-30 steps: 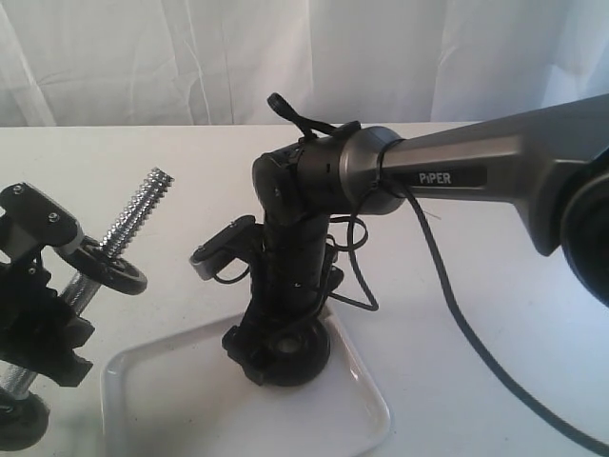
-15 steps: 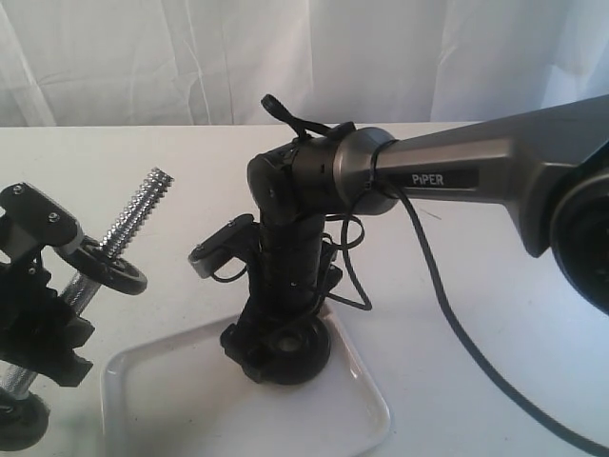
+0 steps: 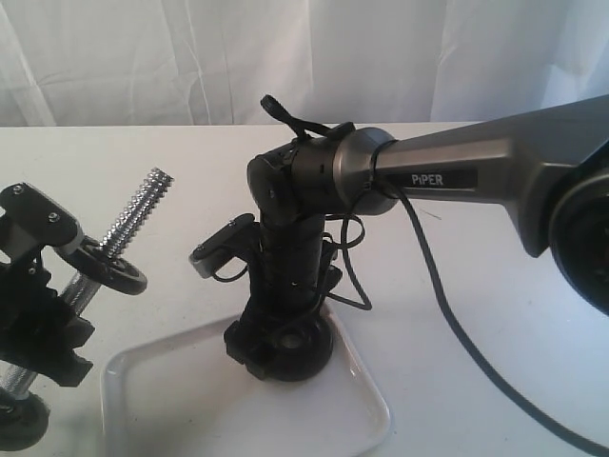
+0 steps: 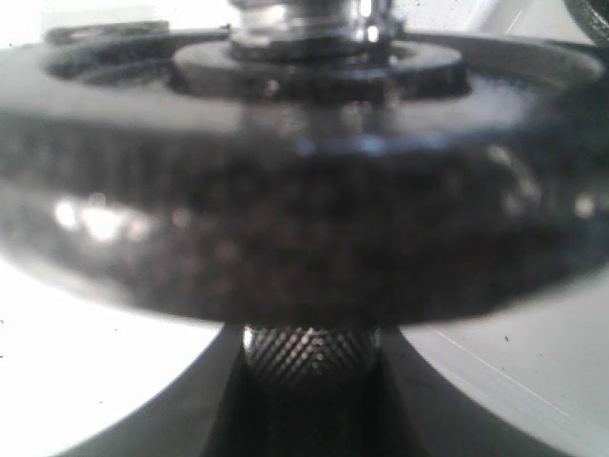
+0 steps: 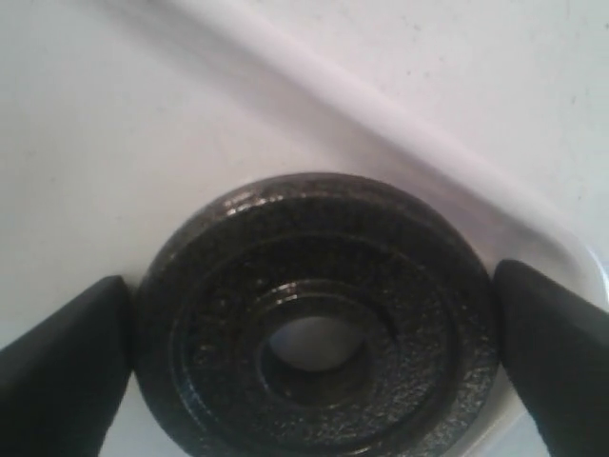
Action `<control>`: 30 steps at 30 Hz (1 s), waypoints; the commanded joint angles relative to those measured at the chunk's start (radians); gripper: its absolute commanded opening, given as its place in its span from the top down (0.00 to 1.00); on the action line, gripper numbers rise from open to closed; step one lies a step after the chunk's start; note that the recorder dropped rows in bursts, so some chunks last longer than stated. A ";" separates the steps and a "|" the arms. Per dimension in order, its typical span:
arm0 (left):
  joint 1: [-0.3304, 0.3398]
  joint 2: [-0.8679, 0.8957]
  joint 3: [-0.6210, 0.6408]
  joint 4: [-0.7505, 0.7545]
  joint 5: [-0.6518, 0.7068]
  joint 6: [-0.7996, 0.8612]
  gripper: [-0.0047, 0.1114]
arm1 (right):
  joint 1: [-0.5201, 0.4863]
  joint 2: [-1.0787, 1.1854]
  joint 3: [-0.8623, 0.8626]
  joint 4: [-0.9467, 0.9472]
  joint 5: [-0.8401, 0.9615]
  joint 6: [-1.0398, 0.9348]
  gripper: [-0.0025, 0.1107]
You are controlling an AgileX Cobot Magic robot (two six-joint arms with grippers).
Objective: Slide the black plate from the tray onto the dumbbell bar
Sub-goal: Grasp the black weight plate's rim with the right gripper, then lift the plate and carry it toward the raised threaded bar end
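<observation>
The black plate rests in the white tray near its far rim. My right gripper points down over the plate, its fingers pressed against opposite edges, shut on it. At the left, my left gripper is shut on the knurled middle of the chrome dumbbell bar. The bar slants up and away, with its threaded end free. Another black disc sits on the bar just above the left gripper and fills the left wrist view.
A third black disc shows at the bar's lower end, at the bottom left corner. The right arm's link and a black cable cross the white table on the right. A white curtain hangs behind.
The right gripper has closed slightly onto the plate between its fingers. The left arm and bar have not moved.
</observation>
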 commanded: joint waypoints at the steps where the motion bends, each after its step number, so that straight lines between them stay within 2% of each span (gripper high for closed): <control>1: -0.003 -0.042 -0.038 -0.021 -0.152 -0.013 0.96 | -0.003 0.040 0.017 0.009 0.024 0.012 0.54; 4: -0.003 -0.042 -0.038 -0.021 -0.152 -0.013 0.96 | -0.003 0.040 0.017 0.016 0.024 0.012 0.79; 7: -0.003 -0.042 -0.038 -0.021 -0.152 -0.013 0.96 | -0.003 0.040 0.017 0.034 0.031 0.012 0.98; 13: -0.003 -0.042 -0.038 -0.021 -0.152 -0.009 0.96 | -0.007 0.033 -0.003 0.061 0.125 -0.002 0.98; 18: -0.003 -0.042 -0.038 -0.021 -0.152 -0.009 0.96 | -0.028 -0.010 -0.040 0.184 0.188 -0.097 0.98; 25: -0.003 -0.042 -0.038 -0.013 -0.152 -0.002 0.96 | -0.100 -0.063 -0.101 0.262 0.244 -0.149 0.98; 30: -0.003 -0.042 -0.038 -0.013 -0.153 0.026 0.96 | -0.175 -0.090 -0.122 0.411 0.266 -0.239 0.98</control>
